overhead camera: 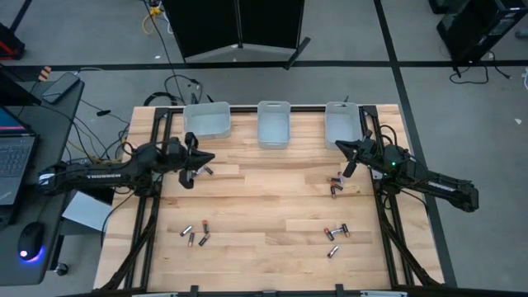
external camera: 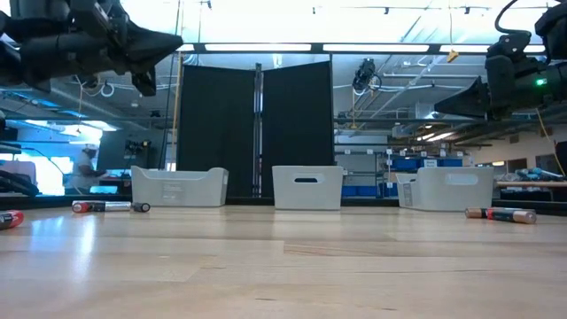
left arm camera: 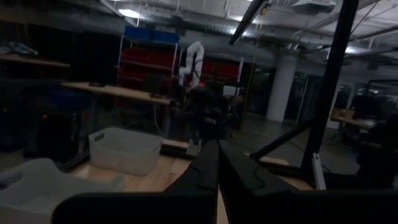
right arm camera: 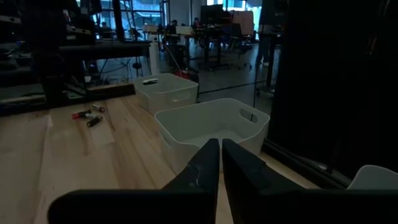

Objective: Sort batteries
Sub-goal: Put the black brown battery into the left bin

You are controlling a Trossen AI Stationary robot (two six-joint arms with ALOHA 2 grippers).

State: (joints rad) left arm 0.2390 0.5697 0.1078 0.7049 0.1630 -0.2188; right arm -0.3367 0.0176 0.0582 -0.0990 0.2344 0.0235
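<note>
Left hand [overhead camera: 200, 158], fingers together, hovers; nearest batteries [overhead camera: 203, 171] lie just at its 5 o'clock. Right hand [overhead camera: 341, 147], also closed and empty, waits.

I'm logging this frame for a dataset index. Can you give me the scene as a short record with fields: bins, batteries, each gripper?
bins: three translucent bins along the far edge: left bin, middle bin, right bin
batteries: loose on the table in clusters: near-left group, near-right group, a few by each gripper
left gripper: shut, raised above the table, near the left bin, nothing held
right gripper: shut, raised, beside the right bin, nothing held
sorted so far: no battery visible in any bin
</note>
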